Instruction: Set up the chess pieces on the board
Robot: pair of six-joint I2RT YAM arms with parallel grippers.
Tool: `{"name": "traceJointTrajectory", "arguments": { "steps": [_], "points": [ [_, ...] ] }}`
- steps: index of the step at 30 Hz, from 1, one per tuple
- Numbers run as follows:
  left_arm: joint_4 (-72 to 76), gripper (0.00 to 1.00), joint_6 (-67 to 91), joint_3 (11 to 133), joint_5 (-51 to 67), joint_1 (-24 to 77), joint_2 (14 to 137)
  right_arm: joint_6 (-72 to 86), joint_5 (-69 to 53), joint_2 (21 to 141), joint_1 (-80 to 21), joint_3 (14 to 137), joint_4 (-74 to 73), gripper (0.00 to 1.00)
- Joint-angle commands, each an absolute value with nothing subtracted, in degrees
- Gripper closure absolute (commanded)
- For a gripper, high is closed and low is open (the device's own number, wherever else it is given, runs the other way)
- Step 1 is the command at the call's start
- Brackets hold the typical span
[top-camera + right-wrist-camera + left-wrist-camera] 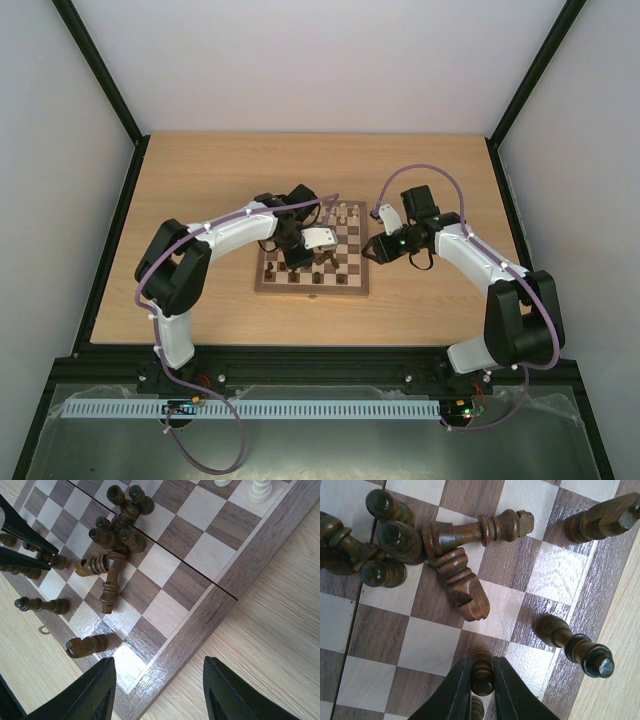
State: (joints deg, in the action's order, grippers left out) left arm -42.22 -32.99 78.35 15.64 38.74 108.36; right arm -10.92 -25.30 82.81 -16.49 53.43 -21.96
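Mostly undone: found dark chess pieces heaped and toppled upper left on the board; found left gripper, bottom centre, clamped on one, perhaps a pawn; right gripper wide, empty.

Varnished dark-wood chess pieces gleam on the board, its brown and pale squares lacquered to a sheen just ahead of the left gripper, whose smooth, matt black plastic fingers pinch a turned wooden pawn. Beneath the right gripper, the board's border shows a satin, streaky grain; beside it, the table wears a matt, light wood-grain finish.
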Motion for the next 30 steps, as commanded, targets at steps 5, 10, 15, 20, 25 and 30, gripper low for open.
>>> {"name": "traceJointTrajectory", "arguments": {
  "steps": [5, 10, 15, 20, 25, 30],
  "points": [
    [-42.2, 0.85, -33.2, 77.8, 14.6, 39.3, 108.1, -10.6, -26.3, 81.7, -16.6, 52.8, -22.6, 0.51],
    [-42.8, 0.85, -33.8, 77.5, 14.7, 39.3, 107.9, -10.7, -26.4, 82.0, -16.6, 52.9, -22.6, 0.51],
    [-42.6, 0.83, -33.7, 76.8, 14.8, 39.4, 107.8, -10.6, -26.5, 82.2, -16.6, 52.9, -22.4, 0.51],
    [-41.8, 0.75, -32.9, 77.0, 13.9, 39.5, 108.1, -10.5, -26.7, 82.5, -16.6, 52.9, -22.4, 0.52],
    [-41.7, 0.70, -32.7, 77.1, 13.7, 39.6, 107.4, -10.8, -26.7, 82.4, -16.6, 53.3, -22.6, 0.51],
    [-43.5, 0.54, -34.1, 77.8, 18.7, 37.9, 104.3, -11.3, -26.5, 83.7, -17.1, 55.8, -23.8, 0.54]
  ]
}}
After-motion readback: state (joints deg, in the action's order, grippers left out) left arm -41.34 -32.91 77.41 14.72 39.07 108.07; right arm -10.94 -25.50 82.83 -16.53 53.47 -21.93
